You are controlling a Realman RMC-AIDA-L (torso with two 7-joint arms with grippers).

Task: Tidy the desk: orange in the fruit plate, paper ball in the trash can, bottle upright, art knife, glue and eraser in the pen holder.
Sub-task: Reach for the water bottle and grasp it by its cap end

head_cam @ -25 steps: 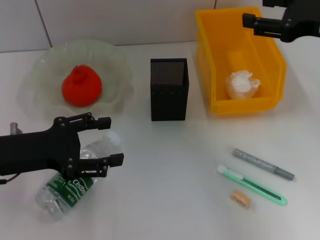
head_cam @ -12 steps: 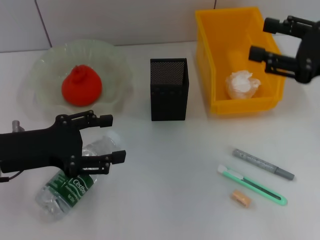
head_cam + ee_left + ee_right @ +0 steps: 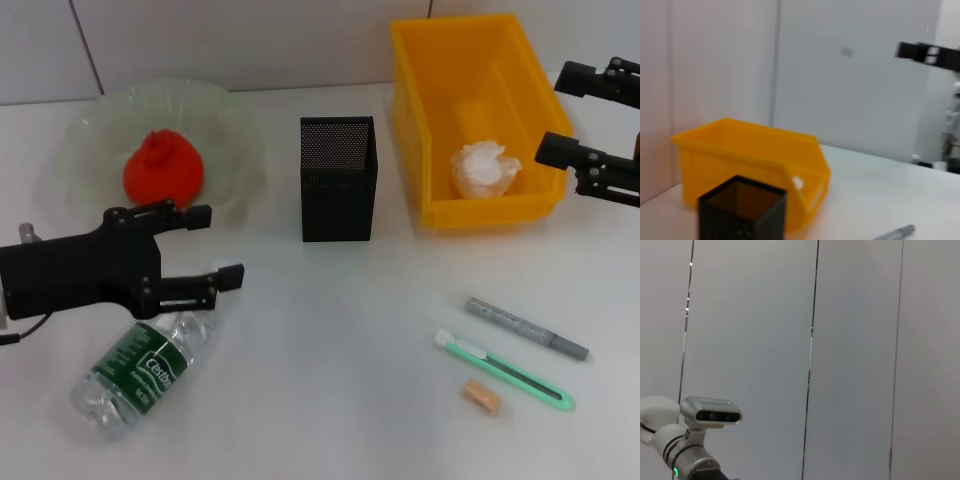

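The clear bottle [image 3: 142, 368] with a green label lies on its side at the front left. My left gripper [image 3: 214, 246] is open and empty just above and behind the bottle's neck. My right gripper [image 3: 558, 113] is open and empty over the right rim of the yellow bin [image 3: 415, 120]. The paper ball [image 3: 485, 168] lies in the bin. The orange [image 3: 163, 172] sits in the glass plate [image 3: 90, 130]. The black mesh pen holder [image 3: 338, 178] stands mid-table. The grey glue stick [image 3: 527, 328], green art knife [image 3: 505, 370] and tan eraser [image 3: 481, 397] lie at the front right.
The left wrist view shows the yellow bin [image 3: 750, 160], the pen holder [image 3: 742, 207] and the glue stick's tip [image 3: 895, 232]. The right wrist view shows only the wall and my left arm with its wrist camera [image 3: 710, 415].
My right gripper has moved from above the bin's back to its right rim, nearer the front. My left gripper has drawn back slightly to the left, off the bottle.
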